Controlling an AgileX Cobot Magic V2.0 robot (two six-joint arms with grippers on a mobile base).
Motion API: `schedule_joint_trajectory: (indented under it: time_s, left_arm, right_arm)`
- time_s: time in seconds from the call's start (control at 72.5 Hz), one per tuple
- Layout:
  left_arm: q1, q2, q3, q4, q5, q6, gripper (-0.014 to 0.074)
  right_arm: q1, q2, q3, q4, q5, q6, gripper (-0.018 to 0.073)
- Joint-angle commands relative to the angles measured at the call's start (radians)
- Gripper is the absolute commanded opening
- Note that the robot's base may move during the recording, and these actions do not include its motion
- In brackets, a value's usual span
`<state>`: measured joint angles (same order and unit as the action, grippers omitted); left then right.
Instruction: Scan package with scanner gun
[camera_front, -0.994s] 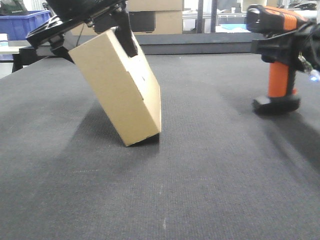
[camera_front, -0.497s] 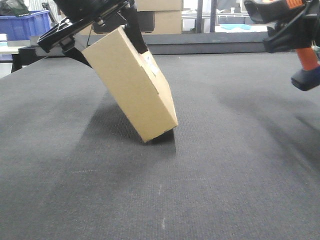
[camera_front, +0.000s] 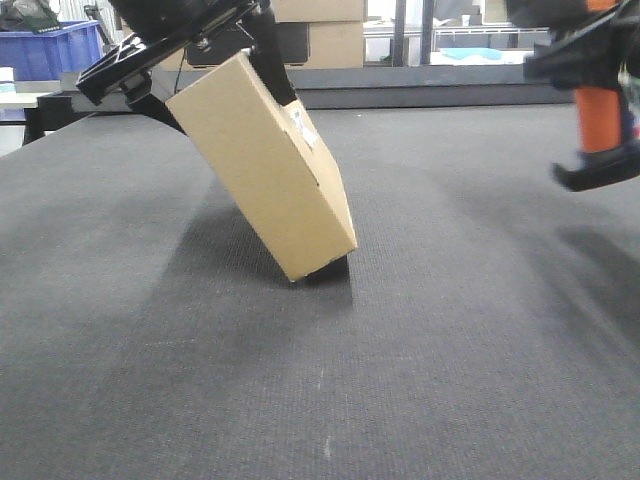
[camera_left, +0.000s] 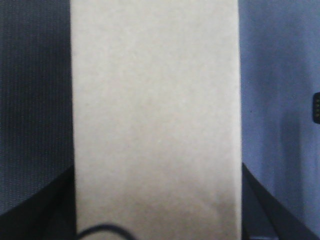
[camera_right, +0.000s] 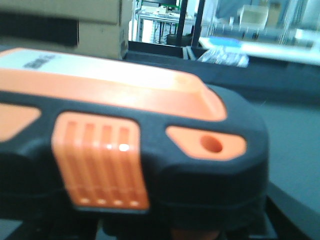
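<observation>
The package (camera_front: 265, 170), a plain brown box, leans to the left with its lower corner on the dark mat (camera_front: 320, 400). A small white label (camera_front: 303, 125) shows on its right face. My left gripper (camera_front: 210, 85) is shut on the package's upper end. In the left wrist view the package (camera_left: 155, 110) fills the middle, with a dark finger (camera_left: 257, 205) at either side. The scanner gun (camera_front: 600, 120) hangs above the mat at the far right, orange handle down and black foot lowest. My right gripper (camera_front: 590, 60) is shut on it. Its black and orange head (camera_right: 125, 145) fills the right wrist view.
Larger tan boxes with a dark panel (camera_front: 320, 35) stand behind the mat's raised back ledge (camera_front: 420, 97). A blue crate (camera_front: 50, 48) sits at the back left. Shelving and a pale blue tray show beyond the ledge.
The scanner gun stood on the mat a second ago; my right gripper has lifted and swung it in the air. The package turned and shifted slightly right, showing its label.
</observation>
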<state>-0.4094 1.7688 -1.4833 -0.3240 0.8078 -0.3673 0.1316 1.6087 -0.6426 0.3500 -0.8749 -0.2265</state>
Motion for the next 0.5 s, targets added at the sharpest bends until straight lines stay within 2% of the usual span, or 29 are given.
schedule_joint_trajectory:
  time_s: [0.0,0.262,0.483]
  left_arm:
    - [-0.003,-0.003,-0.005,-0.015,-0.010,-0.003,-0.0111]
    - [-0.003,-0.003,-0.005,-0.015,-0.010,-0.003,-0.0111]
    - [-0.003,-0.003,-0.005,-0.015,-0.010,-0.003,-0.0111]
  right_arm:
    - [0.001,-0.001,-0.003,0.001,-0.063,0.164,-0.0167]
    - [0.001,0.077,-0.003,0.001,-0.133,0.263,-0.0167]
    - [0.002,0.115,-0.006,-0.001,-0.196,0.263,-0.0167]
